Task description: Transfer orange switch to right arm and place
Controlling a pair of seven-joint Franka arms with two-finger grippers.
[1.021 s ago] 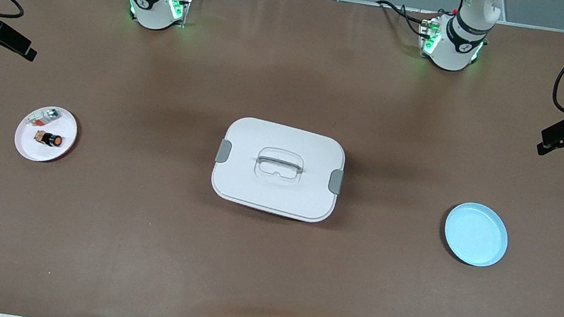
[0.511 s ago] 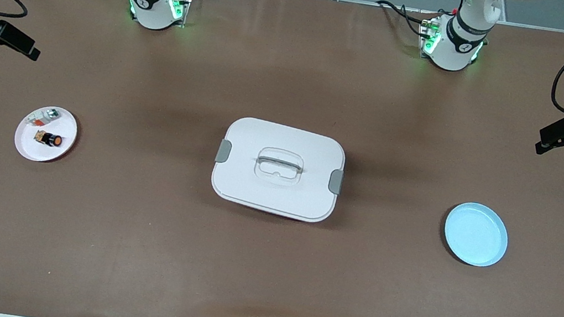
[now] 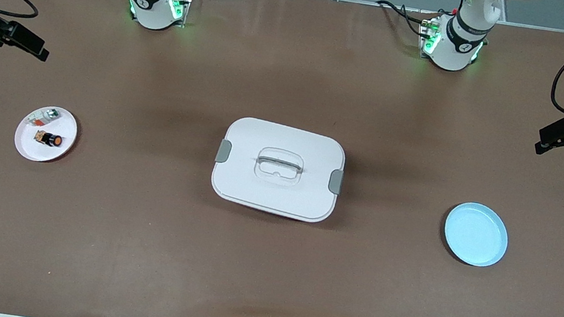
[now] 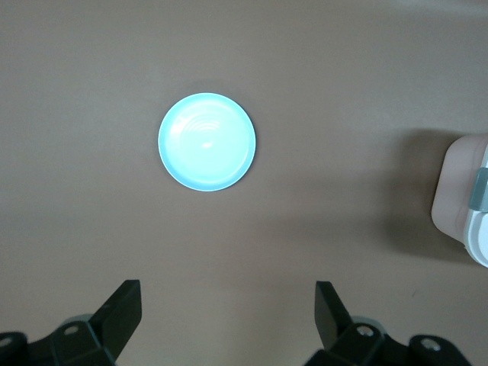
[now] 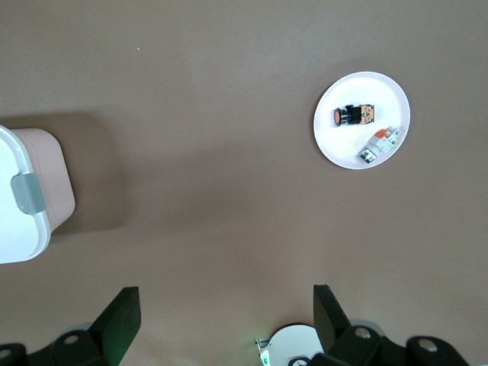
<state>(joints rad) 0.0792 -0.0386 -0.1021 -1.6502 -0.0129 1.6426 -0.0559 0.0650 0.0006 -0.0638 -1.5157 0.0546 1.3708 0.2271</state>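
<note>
The orange switch (image 3: 50,138) lies on its side on a small white plate (image 3: 25,149) at the right arm's end of the table; it also shows in the right wrist view (image 5: 348,115) on that plate (image 5: 381,85). My right gripper (image 3: 28,44) hangs open and empty high over bare table at that end, apart from the plate; its jaws stand wide in the right wrist view (image 5: 226,297). My left gripper (image 3: 558,136) hangs open and empty high over the left arm's end, jaws wide in the left wrist view (image 4: 226,293).
A small white-and-silver part (image 3: 44,115) shares the white plate. A white lidded box (image 3: 275,191) sits mid-table. An empty light blue plate (image 3: 476,234) lies at the left arm's end, also in the left wrist view (image 4: 207,141). The right arm's base (image 5: 293,347) shows.
My right gripper has drifted a little toward the table's middle. The left gripper has barely shifted. The switch and plates have not moved.
</note>
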